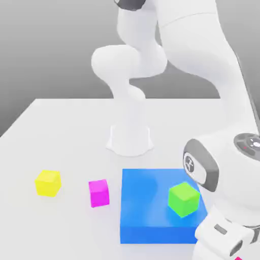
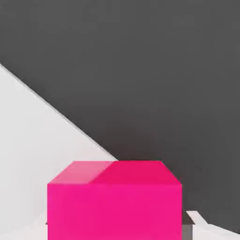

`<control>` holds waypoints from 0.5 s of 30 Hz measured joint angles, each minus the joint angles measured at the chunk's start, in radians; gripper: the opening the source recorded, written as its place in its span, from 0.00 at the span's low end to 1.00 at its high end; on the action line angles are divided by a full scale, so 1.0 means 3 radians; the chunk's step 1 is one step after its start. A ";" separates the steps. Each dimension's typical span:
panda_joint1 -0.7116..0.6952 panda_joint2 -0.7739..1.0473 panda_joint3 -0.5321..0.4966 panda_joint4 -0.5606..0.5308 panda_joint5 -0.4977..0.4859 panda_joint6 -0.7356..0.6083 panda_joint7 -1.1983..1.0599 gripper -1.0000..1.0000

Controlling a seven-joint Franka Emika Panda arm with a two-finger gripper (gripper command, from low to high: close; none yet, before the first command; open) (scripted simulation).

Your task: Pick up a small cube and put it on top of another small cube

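The small crimson-pink cube (image 2: 114,201) looms close in the hand view, upright and square-on. Its top face shows two shades of pink. It rests on the white counter (image 2: 28,154).

cube: crimson-pink cube (image 2: 115,199), close to the camera, top face and one broad side face showing | surface: white table (image 2: 33,154) beneath and beside the cube | backdrop: dark grey beyond the table's slanting edge

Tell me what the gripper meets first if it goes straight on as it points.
The crimson-pink cube, close ahead in the hand view; the white table lies under it. How near is unclear.
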 joint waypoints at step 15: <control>-0.0590 -0.1662 -0.0507 -0.1367 0.0018 -0.0273 0.0285 0.00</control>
